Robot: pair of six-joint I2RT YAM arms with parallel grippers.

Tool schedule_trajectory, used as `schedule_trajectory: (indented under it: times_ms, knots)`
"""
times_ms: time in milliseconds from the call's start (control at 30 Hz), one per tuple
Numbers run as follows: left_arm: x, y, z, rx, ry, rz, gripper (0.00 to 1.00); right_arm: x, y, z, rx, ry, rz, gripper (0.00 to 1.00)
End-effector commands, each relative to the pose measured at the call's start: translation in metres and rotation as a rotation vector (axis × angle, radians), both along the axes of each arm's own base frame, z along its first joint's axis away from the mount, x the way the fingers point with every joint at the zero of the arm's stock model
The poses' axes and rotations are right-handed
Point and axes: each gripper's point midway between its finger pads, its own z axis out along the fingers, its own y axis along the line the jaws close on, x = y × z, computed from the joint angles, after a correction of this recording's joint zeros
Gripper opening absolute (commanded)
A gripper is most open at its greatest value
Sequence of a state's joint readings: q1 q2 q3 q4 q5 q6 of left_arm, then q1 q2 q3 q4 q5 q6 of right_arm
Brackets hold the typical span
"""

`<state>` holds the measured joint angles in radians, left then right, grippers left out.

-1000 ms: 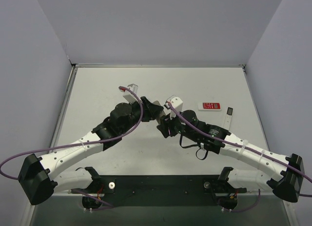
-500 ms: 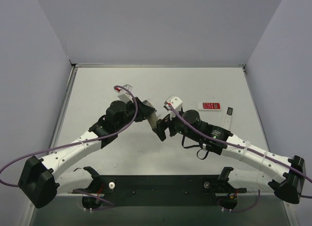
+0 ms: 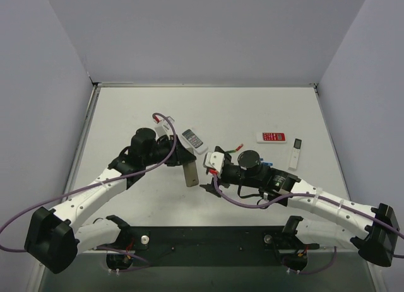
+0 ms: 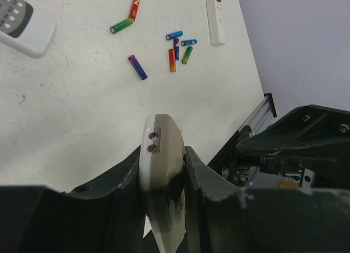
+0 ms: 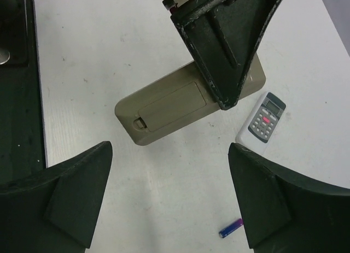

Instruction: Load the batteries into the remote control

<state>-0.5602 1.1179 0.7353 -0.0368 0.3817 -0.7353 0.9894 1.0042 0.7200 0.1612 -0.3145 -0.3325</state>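
A: The left gripper point(image 4: 162, 174) is seen clamped on the remote control point(image 4: 160, 146), which is pinched between its two black fingers point(image 4: 194, 171).

B: How is the remote control turned?

A: From the left wrist it is viewed edge-on, with two small round marks showing near its tip. From the right wrist its tan-grey back is seen, with the battery cover point(image 5: 174, 104) fitted in place and one black finger laid across the far end.

B: Is it lifted off the table point(image 3: 252, 109)?

A: Yes, it is held above the table. From above it is placed near the middle of the table, between the two wrists.

B: What is reported of the right gripper point(image 5: 168, 149)?

A: Its jaws are spread wide and nothing is held. In its own view the remote control's back is framed just above the gap.

B: Where are the batteries point(image 4: 174, 48) found?

A: They are scattered loose on the table, well apart from the remote control and near a slim white remote point(image 4: 215, 18). One blue battery point(image 5: 231, 228) is caught at the bottom of the right wrist view.

B: What else is seen?

A: A white remote with a dark display point(image 5: 265, 118) is laid just beside the held one, and a red remote point(image 3: 271, 137) is set further right.
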Motion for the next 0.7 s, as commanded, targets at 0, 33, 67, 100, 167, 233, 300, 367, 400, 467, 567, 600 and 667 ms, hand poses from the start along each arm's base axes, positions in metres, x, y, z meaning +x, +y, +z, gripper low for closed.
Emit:
schedule_trajectory:
  times_ms: [0, 33, 67, 100, 167, 233, 300, 367, 400, 467, 567, 600, 667]
  knots:
    - [-0.016, -0.007, 0.035, -0.059, -0.069, -0.116, 0.0, -0.004, 0.02, 0.018, 0.041, -0.178, 0.157, 0.8]
    - [-0.017, -0.007, 0.035, -0.063, -0.061, -0.113, 0.0, -0.003, 0.023, 0.018, 0.044, -0.189, 0.165, 0.75]
    - [-0.016, -0.006, 0.035, -0.065, -0.059, -0.103, 0.0, -0.004, 0.025, 0.018, 0.045, -0.19, 0.179, 0.73]
    - [-0.015, -0.006, 0.035, -0.065, -0.057, -0.096, 0.0, -0.005, 0.027, 0.018, 0.047, -0.192, 0.188, 0.71]
    - [-0.014, -0.006, 0.032, -0.069, -0.03, -0.082, 0.0, -0.005, 0.032, 0.018, 0.049, -0.192, 0.201, 0.67]
    - [-0.013, -0.007, 0.032, -0.078, -0.015, -0.074, 0.0, -0.004, 0.035, 0.015, 0.048, -0.191, 0.209, 0.63]
    - [-0.012, -0.008, 0.031, -0.083, -0.007, -0.068, 0.0, -0.005, 0.037, 0.013, 0.04, -0.194, 0.225, 0.61]
    - [-0.012, -0.008, 0.031, -0.084, 0.002, -0.06, 0.0, -0.006, 0.038, 0.01, 0.031, -0.185, 0.235, 0.58]
    - [-0.012, -0.008, 0.031, -0.086, 0.008, -0.056, 0.0, -0.007, 0.039, 0.009, 0.03, -0.182, 0.239, 0.58]
    - [-0.012, -0.008, 0.032, -0.093, 0.014, -0.053, 0.0, -0.006, 0.04, 0.009, 0.03, -0.188, 0.241, 0.56]
    - [-0.012, -0.008, 0.034, -0.1, 0.02, -0.049, 0.0, -0.005, 0.041, 0.006, 0.023, -0.186, 0.241, 0.54]
    - [-0.012, -0.008, 0.034, -0.102, 0.021, -0.048, 0.0, -0.005, 0.042, 0.006, 0.024, -0.184, 0.243, 0.54]
    - [-0.012, -0.008, 0.035, -0.109, 0.026, -0.047, 0.0, -0.006, 0.043, 0.006, 0.024, -0.182, 0.248, 0.54]
